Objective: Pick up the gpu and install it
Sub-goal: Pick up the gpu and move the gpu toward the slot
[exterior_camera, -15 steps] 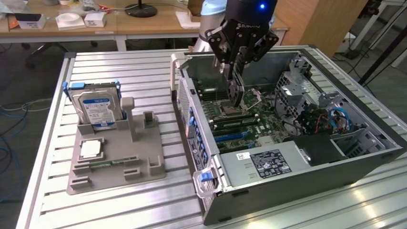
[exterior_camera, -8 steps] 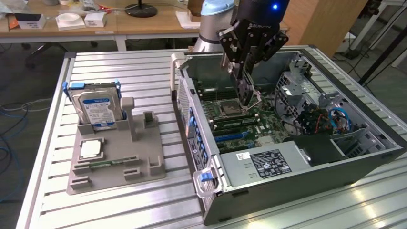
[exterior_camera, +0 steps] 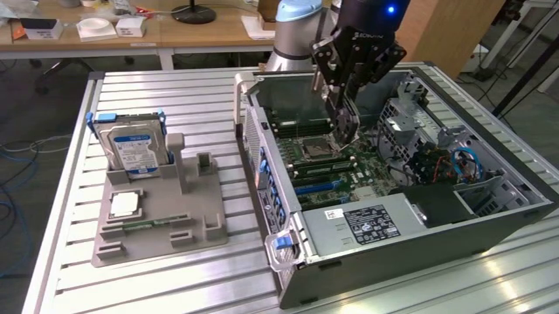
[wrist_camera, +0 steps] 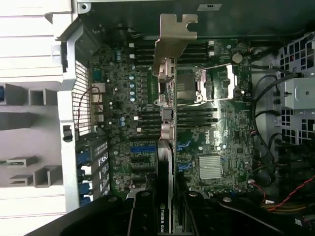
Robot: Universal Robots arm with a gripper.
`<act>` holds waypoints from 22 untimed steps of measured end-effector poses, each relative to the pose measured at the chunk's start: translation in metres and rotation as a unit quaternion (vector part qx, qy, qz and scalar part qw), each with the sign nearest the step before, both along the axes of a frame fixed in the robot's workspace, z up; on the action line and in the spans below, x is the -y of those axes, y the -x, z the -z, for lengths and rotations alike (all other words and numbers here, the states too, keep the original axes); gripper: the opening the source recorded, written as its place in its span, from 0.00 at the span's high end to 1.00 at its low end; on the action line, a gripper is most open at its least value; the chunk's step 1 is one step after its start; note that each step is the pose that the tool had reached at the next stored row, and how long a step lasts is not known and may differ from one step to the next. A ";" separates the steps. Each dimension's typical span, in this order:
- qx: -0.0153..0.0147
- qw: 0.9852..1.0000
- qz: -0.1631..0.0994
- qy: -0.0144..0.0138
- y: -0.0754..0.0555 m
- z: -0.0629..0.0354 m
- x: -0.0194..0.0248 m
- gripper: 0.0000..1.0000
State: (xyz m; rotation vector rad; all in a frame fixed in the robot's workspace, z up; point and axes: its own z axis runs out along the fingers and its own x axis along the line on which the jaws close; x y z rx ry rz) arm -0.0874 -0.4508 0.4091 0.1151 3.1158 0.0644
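Note:
The gpu (wrist_camera: 167,93) shows edge-on as a thin dark card with a silvery end bracket (wrist_camera: 174,34), hanging over the motherboard (wrist_camera: 118,98). My gripper (wrist_camera: 166,204) is shut on it, with black fingers (wrist_camera: 142,209) on either side of the card's black face. From the exterior view, the gripper (exterior_camera: 345,98) reaches down into the open computer case (exterior_camera: 489,229) and holds the gpu (exterior_camera: 343,127) upright above the motherboard (exterior_camera: 332,173), near the processor socket. Blue expansion slots (wrist_camera: 142,147) lie on the board beside the card.
A grey parts holder (exterior_camera: 157,222) on the slatted table at the exterior view's left carries a hard drive (exterior_camera: 131,147), a processor chip (exterior_camera: 125,205) and a memory stick (exterior_camera: 144,224). Inside the case are the power supply (exterior_camera: 367,226), drive cage and cables (exterior_camera: 463,163).

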 end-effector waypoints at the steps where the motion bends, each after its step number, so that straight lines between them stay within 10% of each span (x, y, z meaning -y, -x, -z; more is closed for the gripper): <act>1: 0.000 1.000 0.000 0.000 -0.002 0.0000 0.0000 0.74; 22: 0.000 1.000 0.000 0.000 -0.039 0.0000 0.0000 0.74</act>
